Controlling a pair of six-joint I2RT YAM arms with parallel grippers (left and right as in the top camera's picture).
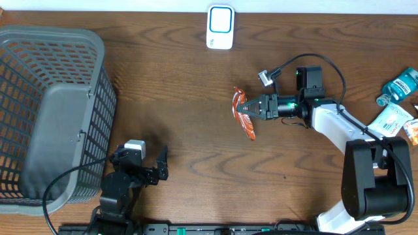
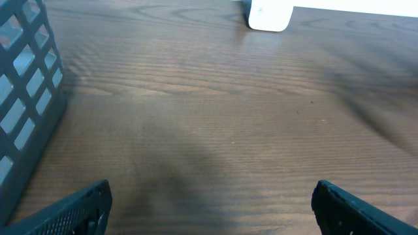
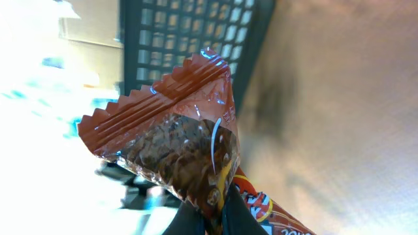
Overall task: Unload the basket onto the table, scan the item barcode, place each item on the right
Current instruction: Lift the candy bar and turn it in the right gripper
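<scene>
Overhead view first: right end effector (image 1: pixel 246 106) is clamped shut on the middle of the snack packet (image 1: pixel 249 125), an orange-red crinkly wrapper sitting roughly mid-surface, below and a bit right of the white device (image 1: pixel 220 27) with the blue panel at the far edge. From up here I honestly can't tell if the packet is touching the surface (image 1: pixel 196 85) or hanging just above it. Left end effector (image 1: pixel 142 156) is parked near the front edge with its jaws spread wide, nothing in them, right beside the grey basket (image 1: pixel 52 98) that fills the left side. Over at the far right there's a teal bottle (image 1: pixel 398 86), a white-and-teal pouch (image 1: pixel 390 121) and something orange (image 1: pixel 411 134) cut off by the frame, all well apart from the packet. Left wrist view: both fingers (image 2: pixel 72 212) show at the bottom corners, far apart, with just bare wood grain between them, the basket wall (image 2: pixel 26 98) on the left and the white device (image 2: pixel 268 16) up top. Right wrist view: the packet (image 3: pixel 176 137) fills the middle, serrated seal pointing away from the camera, brown bits visible through the clear part, pinched between the dark fingertips (image 3: pixel 189 222) at the bottom edge. The basket (image 3: pixel 189 39) is blurry behind it.
</scene>
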